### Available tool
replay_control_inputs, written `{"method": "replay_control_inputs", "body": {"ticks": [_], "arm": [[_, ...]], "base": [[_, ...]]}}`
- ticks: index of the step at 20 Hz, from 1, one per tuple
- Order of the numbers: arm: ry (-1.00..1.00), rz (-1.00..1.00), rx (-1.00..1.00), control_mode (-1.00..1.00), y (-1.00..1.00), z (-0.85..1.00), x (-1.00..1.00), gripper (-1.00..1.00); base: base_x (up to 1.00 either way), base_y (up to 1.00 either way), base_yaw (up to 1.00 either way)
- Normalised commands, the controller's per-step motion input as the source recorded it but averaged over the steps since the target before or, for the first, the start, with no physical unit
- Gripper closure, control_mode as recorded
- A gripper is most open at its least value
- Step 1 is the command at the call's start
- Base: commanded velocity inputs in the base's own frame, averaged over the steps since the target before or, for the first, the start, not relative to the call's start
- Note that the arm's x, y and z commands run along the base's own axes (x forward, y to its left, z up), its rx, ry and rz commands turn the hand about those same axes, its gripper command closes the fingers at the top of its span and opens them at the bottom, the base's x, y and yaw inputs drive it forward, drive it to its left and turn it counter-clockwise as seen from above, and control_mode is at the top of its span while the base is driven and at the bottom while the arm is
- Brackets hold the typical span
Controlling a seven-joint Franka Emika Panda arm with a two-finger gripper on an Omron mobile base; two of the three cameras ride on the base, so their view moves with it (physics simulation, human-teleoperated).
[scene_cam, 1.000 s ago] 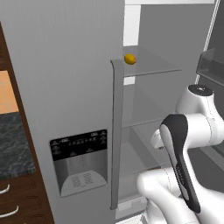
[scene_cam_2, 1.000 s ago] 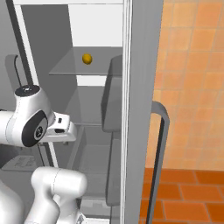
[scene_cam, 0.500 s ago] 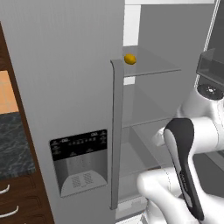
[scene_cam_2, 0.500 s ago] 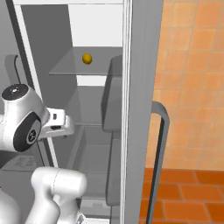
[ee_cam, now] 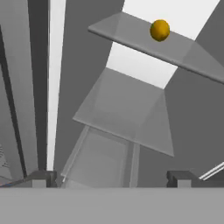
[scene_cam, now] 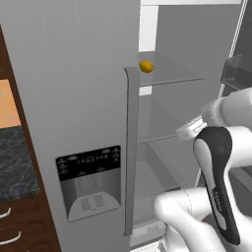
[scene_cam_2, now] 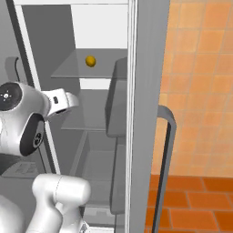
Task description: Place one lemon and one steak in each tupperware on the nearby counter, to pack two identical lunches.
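Observation:
A small yellow lemon (scene_cam: 145, 66) (scene_cam_2: 90, 60) (ee_cam: 159, 29) lies on the upper glass shelf (ee_cam: 131, 37) inside the open fridge. My gripper (ee_cam: 113, 178) is open and empty. It points into the fridge from below the lemon's shelf, well short of it. My hand (scene_cam_2: 63, 100) hangs at the height of the middle shelf (scene_cam_2: 86, 123). A strip of the speckled counter (scene_cam: 15, 162) shows at the far left over brown drawers. The steak and the tupperware are out of view.
The closed grey fridge door (scene_cam: 74, 74) with a dispenser panel (scene_cam: 88, 182) and a long handle (scene_cam: 130, 147) stands left of the opening. The open door (scene_cam_2: 150, 91) with its handle (scene_cam_2: 166, 159) stands on the right. Door bins (scene_cam_2: 116, 109) narrow the opening. An orange tiled wall (scene_cam_2: 205, 68) is beyond.
My hand has risen and turned further toward the fridge interior. The lemon has not moved.

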Motion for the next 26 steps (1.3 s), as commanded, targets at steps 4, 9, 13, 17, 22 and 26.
{"method": "replay_control_inputs", "body": {"ticks": [4,9,13,17,22,26], "arm": [[0.03,-0.11,0.0,-1.0,0.0,1.0,1.0,-1.0],[0.03,-0.15,0.0,-1.0,0.0,0.57,1.0,-1.0],[0.1,-0.08,0.05,-1.0,-0.06,-0.03,0.84,-1.0],[0.0,0.0,0.25,-1.0,-0.01,-0.16,0.69,-1.0],[0.0,0.0,0.28,-1.0,-0.01,-0.07,0.55,-1.0],[0.0,0.0,0.01,-1.0,0.24,-0.02,0.6,-1.0]], "base": [[0.0,0.0,0.0],[0.0,0.0,0.0],[0.0,0.0,0.0],[0.0,0.0,0.0],[0.0,0.0,0.0],[0.0,0.0,0.0]]}}
